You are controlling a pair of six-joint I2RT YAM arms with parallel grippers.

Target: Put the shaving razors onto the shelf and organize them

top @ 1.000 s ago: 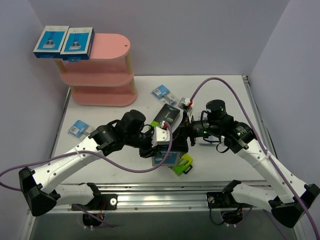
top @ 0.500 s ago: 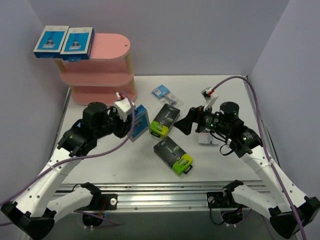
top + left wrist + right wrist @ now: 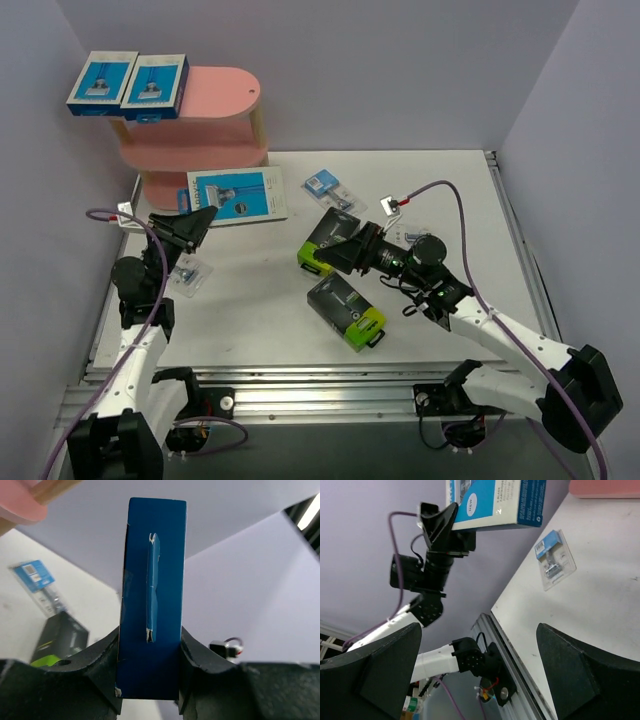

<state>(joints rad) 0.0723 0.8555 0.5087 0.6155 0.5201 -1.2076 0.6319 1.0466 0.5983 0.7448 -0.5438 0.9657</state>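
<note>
In the left wrist view, my left end effector grips the lower end of the held blue box, which shows only its narrow edge. The shelf is cropped to a pink corner, and a black box is partly hidden behind one finger. In the right wrist view, the top edge cuts that blue box. My right end effector shows dark, blurred fingers cropped at the bottom edge. Pack print in the top view is too small to read.

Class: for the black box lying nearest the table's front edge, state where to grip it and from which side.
Probably best: grip the black box across its two long sides, mid-length, coming down from above, lined up with its diagonal. It lies flat and narrow, both long sides clear.
</note>
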